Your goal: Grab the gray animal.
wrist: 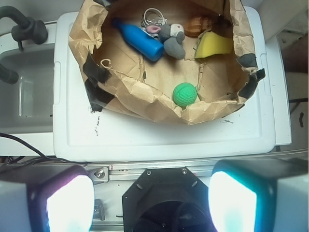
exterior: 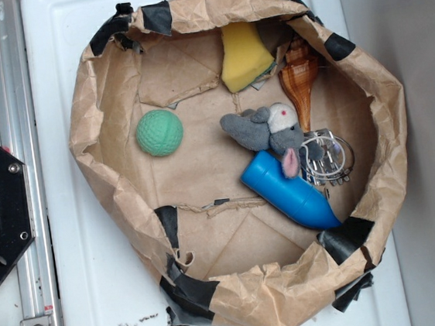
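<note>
Seen from above, a round basin (exterior: pixel 96 129) made of crumpled brown paper patched with black tape sits on a white surface (exterior: pixel 90 285). Inside it, the gray animal (exterior: pixel 264 129) lies right of centre, a small plush with a whitish face, a tiny red eye and a pink-lined ear. Its ear end rests against the top of a blue bottle (exterior: pixel 289 192), which lies on its side and slants toward the lower right wall. Just right of the toy is a clear, ring-shaped object (exterior: pixel 327 158) whose make cannot be told. Above the toy, a yellow sponge (exterior: pixel 243 54) leans at the far wall, with a brown striped shell (exterior: pixel 300 83) beside it to the right. A green ball (exterior: pixel 159 132) sits alone, well to the left of the toy.

In the wrist view, the gripper (wrist: pixel 149 203) is well away from the basin, over the white surface's near edge. Its two fingers (wrist: pixel 63 203) frame the bottom of the picture, spread wide apart with nothing between them. From here the toy (wrist: pixel 171 41) lies at the far side of the basin, between the bottle (wrist: pixel 137 39) and the sponge (wrist: pixel 214 46).
</note>
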Tool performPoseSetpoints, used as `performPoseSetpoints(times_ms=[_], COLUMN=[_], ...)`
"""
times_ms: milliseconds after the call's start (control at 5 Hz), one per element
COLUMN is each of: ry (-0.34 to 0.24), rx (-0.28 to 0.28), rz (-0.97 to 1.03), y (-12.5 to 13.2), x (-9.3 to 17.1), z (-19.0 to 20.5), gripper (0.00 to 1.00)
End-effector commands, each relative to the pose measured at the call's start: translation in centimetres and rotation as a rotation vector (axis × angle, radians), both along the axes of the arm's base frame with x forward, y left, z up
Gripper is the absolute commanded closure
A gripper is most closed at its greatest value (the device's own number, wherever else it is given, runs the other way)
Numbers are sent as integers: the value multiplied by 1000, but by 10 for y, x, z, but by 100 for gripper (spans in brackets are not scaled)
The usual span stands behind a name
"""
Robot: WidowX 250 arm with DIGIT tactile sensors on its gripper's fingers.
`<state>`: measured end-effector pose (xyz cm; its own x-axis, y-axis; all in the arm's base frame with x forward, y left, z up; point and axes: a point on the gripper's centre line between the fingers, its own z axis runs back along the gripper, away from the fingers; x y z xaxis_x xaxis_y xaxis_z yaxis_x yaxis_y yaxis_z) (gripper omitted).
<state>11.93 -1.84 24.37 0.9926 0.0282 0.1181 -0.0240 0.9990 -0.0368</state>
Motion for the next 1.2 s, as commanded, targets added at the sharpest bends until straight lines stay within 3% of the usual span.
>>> performPoseSetpoints(times_ms=[0, 200, 400, 600, 1000], ry=[0, -20, -105, -112, -16], rx=[0, 4, 85, 104, 177], rz=[0, -49, -134, -194, -230], y=[0, 13, 15, 26, 34], x=[0, 30, 58, 85, 137], z=[0, -29, -52, -74, -130], gripper=[0, 0, 0, 0, 0])
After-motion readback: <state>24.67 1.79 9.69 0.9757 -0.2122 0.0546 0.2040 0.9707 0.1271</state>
